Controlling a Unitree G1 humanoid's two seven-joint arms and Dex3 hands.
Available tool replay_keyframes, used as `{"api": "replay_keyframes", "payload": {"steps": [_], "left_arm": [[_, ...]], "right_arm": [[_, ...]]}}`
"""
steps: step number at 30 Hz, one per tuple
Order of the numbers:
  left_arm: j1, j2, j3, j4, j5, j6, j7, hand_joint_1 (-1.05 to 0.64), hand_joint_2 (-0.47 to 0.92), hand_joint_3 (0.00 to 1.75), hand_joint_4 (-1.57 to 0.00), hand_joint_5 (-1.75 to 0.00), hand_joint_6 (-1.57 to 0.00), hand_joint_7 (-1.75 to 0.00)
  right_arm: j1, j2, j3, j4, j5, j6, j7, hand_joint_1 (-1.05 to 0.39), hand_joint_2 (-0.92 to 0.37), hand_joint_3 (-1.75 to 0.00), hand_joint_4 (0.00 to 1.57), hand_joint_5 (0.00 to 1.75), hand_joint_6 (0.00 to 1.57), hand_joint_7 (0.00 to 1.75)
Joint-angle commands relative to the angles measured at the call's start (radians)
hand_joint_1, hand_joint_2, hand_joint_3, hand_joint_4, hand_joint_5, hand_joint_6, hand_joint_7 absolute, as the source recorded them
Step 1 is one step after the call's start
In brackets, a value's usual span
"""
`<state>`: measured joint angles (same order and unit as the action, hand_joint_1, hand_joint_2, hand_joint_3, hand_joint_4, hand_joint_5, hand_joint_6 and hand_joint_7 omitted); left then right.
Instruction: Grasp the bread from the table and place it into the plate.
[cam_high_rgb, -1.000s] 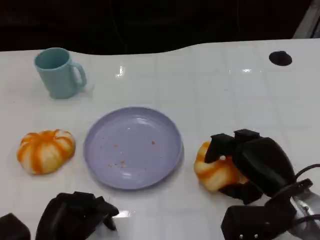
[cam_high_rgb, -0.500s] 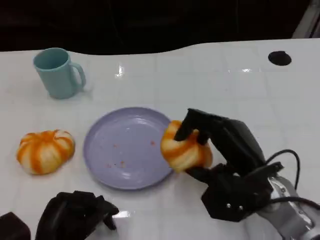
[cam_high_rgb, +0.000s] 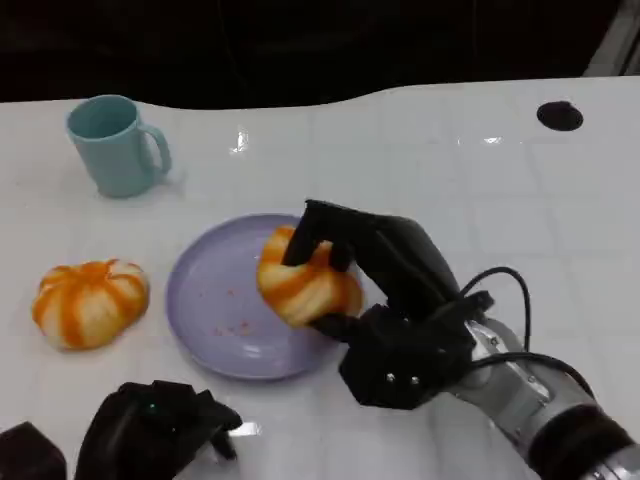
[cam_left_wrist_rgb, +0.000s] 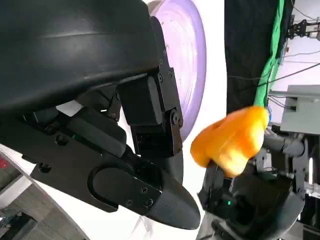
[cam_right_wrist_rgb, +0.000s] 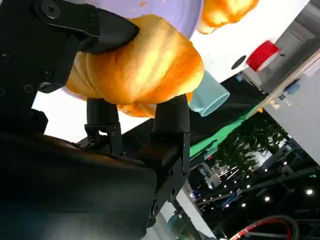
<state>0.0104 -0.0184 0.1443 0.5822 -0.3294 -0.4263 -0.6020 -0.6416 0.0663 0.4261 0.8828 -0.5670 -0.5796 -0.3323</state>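
Bread (cam_high_rgb: 300, 285) gripped over plate (cam_high_rgb: 205, 300), long axis tilted

Orange-striped bread (cam_high_rgb: 300, 283) above lilac plate (cam_high_rgb: 215, 305)

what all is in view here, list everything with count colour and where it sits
held bread: 1, orange and cream, gripped by the right hand above the plate's right half
other bread: 1, orange and cream, on the table left of the plate
plate: 1, lilac, middle of the table, a few crumbs on it
mug: 1, light teal, upright at the far left of the table
black round mark: 1, black, far right of the table top
table: 1, white, glossy
right hand: 1, black, fingers wrapped around the held bread
left hand: 1, black, low at the near left edge, holding nothing, fingers curled in
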Motion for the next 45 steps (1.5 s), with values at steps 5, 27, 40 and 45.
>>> {"api": "replay_keyframes", "payload": {"steps": [5, 27, 40, 45], "left_arm": [[0.000, 0.012, -0.003, 0.024, 0.018, -0.013, 0.016, -1.05, 0.81, 0.00, -0.80, -1.64, -1.57, -0.22], [-0.008, 0.007, -0.005, 0.032, 0.024, -0.031, 0.023, -1.05, 0.82, 0.01, -0.80, -1.64, -1.57, -0.21], [-0.022, 0.005, -0.004, 0.049, 0.022, -0.042, 0.024, -1.05, 0.83, 0.01, -0.83, -1.61, -1.57, -0.22], [-0.023, 0.008, -0.004, 0.053, 0.034, -0.049, 0.033, -1.05, 0.84, 0.01, -0.83, -1.60, -1.57, -0.22]], "right_arm": [[-0.123, 0.068, 0.037, 0.178, -0.049, 0.036, -0.093, -0.11, -0.31, -1.32, 0.84, 1.73, 0.85, 1.22], [-0.039, -0.025, 0.102, -0.037, -0.064, 0.089, 0.083, -0.54, -0.92, -0.18, 0.01, 0.47, 0.36, 0.02], [0.163, -0.113, -0.009, -0.269, 0.119, -0.059, 0.172, -0.43, -0.92, -0.16, 0.23, 0.62, 0.54, 0.10], [0.247, -0.128, -0.071, -0.329, 0.246, -0.152, 0.231, -0.41, -0.92, -0.18, 0.37, 0.70, 0.64, 0.14]]}}
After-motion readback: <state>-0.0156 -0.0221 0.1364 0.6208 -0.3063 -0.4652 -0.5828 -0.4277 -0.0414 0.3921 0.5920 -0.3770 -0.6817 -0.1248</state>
